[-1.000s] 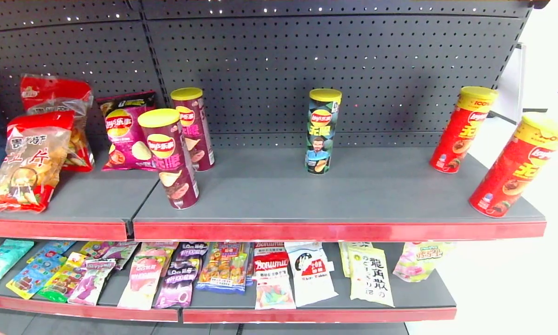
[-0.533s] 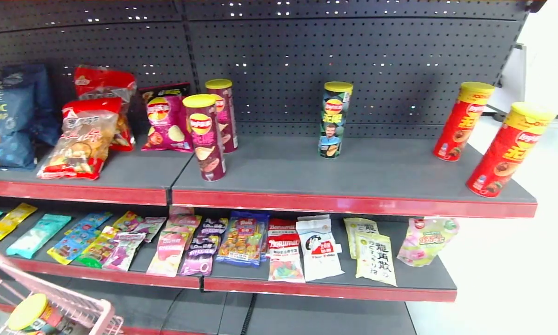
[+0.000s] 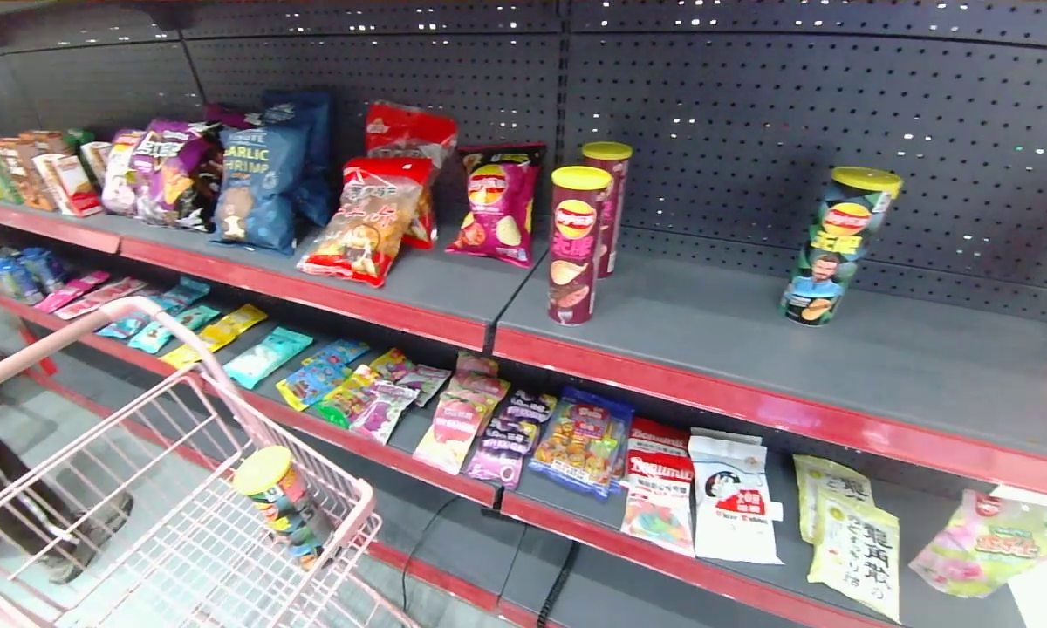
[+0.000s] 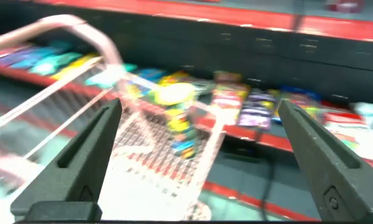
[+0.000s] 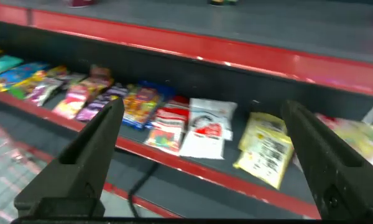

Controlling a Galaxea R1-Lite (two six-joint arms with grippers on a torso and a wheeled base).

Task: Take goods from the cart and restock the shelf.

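While the left gripper [image 4: 199, 115] and right gripper [image 5: 202, 112] hang spread and empty, a careless reach could snag the cart [image 3: 52, 344] or topple the can [image 3: 281, 501] leaning inside.

Along the upper row, from the left, you have small boxes [image 3: 52, 170], a purple bag [image 3: 161, 170], a blue bag [image 3: 257, 187], a red window bag [image 3: 366, 222] leaning in front of a second red bag [image 3: 410, 131], and a magenta crisp bag [image 3: 497, 205]; just right of it the near maroon tube [image 3: 573, 246] and far maroon tube [image 3: 609, 205] stand upright; well apart to the right a dark patterned tube [image 3: 829, 249] stands alone; on the lower row you see flat sachets [image 3: 454, 419] side by side, a white pouch [image 3: 733, 510], and a pale green pouch [image 3: 995, 541] farthest right; a black cable [image 3: 558, 584] trails below them.
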